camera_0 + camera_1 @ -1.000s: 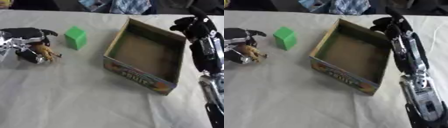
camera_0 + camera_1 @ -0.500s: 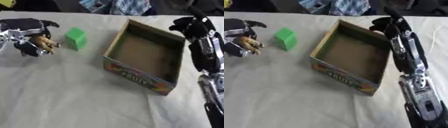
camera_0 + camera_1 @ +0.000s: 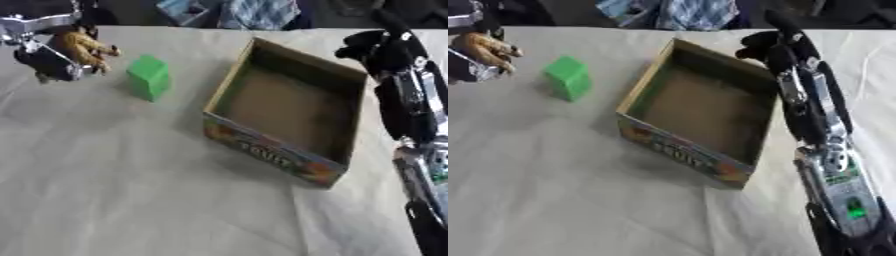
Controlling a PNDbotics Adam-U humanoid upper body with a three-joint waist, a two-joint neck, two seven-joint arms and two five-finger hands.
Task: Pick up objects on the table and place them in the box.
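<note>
1. Far left, upper corner – left robot hand [image 3: 44, 55], fingers curled round a small tan-brown toy [image 3: 85, 46], looks like an animal figure, held up off the tabletop [image 3: 131, 190].
2. Just right of that hand – a green block [image 3: 149, 76], standing on the tabletop, apart from the hand and the toy.
3. Centre – an open cardboard box [image 3: 262, 150], set askew, printed colourful front wall facing the camera; its brown floor shows nothing in it. Green block is near its left wall, not touching.
4. Right side – right robot hand [image 3: 773, 44] hangs at the box's far right corner, over the rim. Fingers look bent, nothing visible in them, but I cannot tell for sure how far they are curled.
5. Right arm [image 3: 824, 150] runs down the right edge, black with silver parts, alongside the box's right wall.
6. Tabletop is covered in a pale cloth, lightly wrinkled.
</note>
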